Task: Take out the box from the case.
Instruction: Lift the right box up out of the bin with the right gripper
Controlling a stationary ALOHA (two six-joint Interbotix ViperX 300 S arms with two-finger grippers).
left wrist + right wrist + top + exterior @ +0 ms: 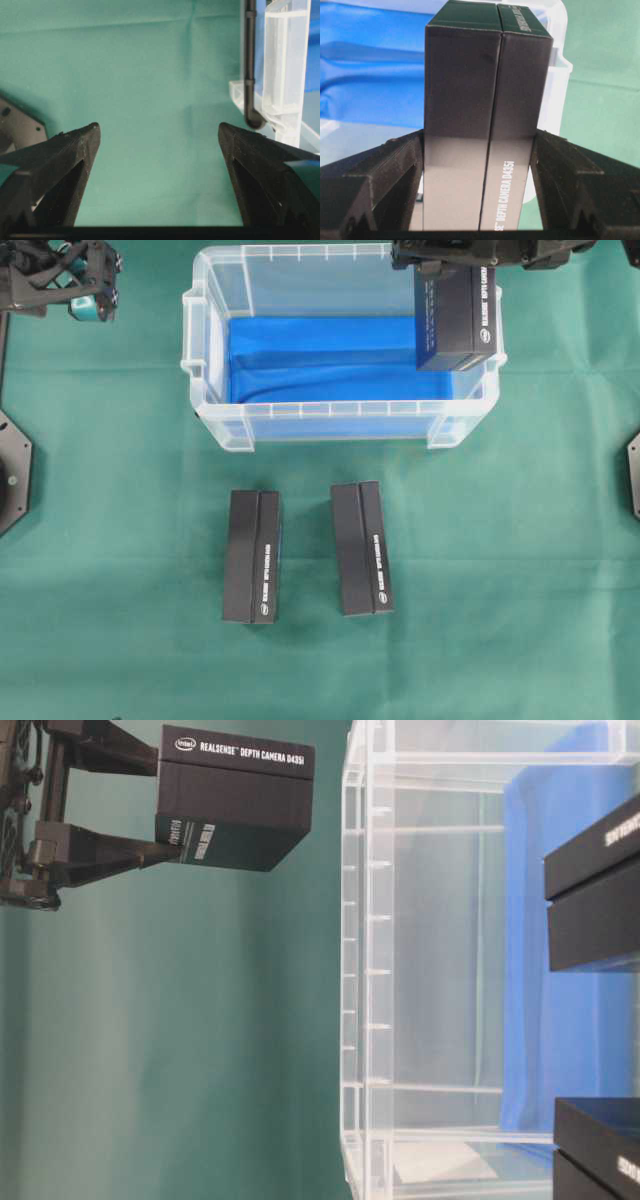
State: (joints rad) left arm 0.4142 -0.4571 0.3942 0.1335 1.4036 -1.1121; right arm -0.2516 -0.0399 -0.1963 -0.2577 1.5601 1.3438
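A black box (455, 320) is clamped between the two fingers of the right gripper (480, 165), as is seen in the right wrist view, where both black fingers are pressed against the box's long sides. In the overhead view the held box is found at about one o'clock, raised over the right-hand corner of the case (340, 425), above the rim rather than resting on the blue lining (320, 360). In the table-level view the same box is seen hanging clear of the case wall, with white lettering (an Intel RealSense depth camera label) on its face.

The left gripper (159, 145) is held wide apart with nothing between its fingers; only the green cloth (140, 75) is seen beneath it, and a corner of the case is visible at three o'clock in its view. In the overhead view this gripper is placed at about ten o'clock, just outside the case's left end.

Two further black boxes are laid on the cloth at six o'clock of the case, well apart from it: a left one (251, 556) and a right one (362, 547), side by side but not touching.
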